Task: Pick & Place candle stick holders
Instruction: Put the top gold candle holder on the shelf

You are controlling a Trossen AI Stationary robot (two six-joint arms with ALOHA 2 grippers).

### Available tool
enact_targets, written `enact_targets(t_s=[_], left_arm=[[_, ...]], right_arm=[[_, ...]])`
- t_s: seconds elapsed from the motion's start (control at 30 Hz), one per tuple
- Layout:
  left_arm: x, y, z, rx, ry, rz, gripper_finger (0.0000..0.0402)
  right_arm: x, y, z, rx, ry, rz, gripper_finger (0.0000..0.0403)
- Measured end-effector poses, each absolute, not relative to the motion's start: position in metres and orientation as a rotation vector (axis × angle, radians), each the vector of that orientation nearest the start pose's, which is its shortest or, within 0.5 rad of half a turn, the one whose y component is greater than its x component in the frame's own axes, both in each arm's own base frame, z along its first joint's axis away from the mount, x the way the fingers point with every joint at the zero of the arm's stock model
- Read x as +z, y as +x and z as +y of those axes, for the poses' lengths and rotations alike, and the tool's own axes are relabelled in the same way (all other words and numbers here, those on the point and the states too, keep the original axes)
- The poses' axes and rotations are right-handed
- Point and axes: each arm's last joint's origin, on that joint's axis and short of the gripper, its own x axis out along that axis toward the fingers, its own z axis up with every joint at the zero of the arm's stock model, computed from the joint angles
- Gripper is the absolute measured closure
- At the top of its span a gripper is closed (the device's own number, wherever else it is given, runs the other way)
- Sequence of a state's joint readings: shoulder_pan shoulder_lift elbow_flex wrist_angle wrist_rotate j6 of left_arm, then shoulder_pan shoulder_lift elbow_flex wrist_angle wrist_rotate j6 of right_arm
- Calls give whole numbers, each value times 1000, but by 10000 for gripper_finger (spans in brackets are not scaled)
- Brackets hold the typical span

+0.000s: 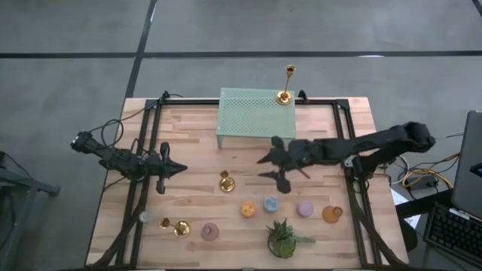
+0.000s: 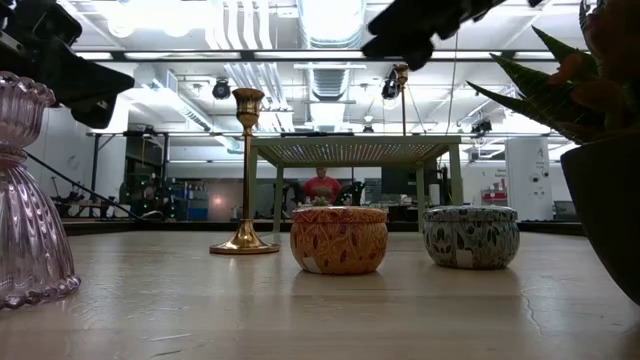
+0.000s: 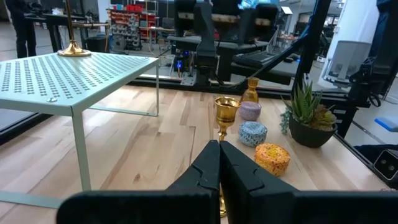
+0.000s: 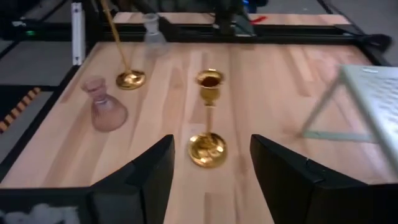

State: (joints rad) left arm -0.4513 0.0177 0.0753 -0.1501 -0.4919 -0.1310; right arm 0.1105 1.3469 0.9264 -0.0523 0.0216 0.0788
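Observation:
One gold candlestick stands upright on its round base in the middle of the wooden table. A second stands on the green perforated stand at the far edge. A third is at the near left. My left gripper is shut and empty, to the left of the middle candlestick. My right gripper is open and empty, to the right of it. In the right wrist view this candlestick shows ahead between the two fingers, clear of both.
A row of round pucks lies near the front: orange, blue, purple, with an amber glass vase beside them. A potted plant and a pink glass vase stand at the near edge. Black rails run along both table sides.

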Motion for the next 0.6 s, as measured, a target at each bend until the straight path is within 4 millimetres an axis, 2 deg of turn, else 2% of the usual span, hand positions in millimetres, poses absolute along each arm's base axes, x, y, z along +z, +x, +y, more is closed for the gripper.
enact_targets(t_s=[0.27, 0.6], left_arm=[[174, 87, -27, 46, -88, 80, 396], [173, 87, -27, 46, -88, 82, 396]], right_arm=[[240, 336, 40, 78, 35, 450, 132], [220, 387, 45, 68, 48, 474, 79]])
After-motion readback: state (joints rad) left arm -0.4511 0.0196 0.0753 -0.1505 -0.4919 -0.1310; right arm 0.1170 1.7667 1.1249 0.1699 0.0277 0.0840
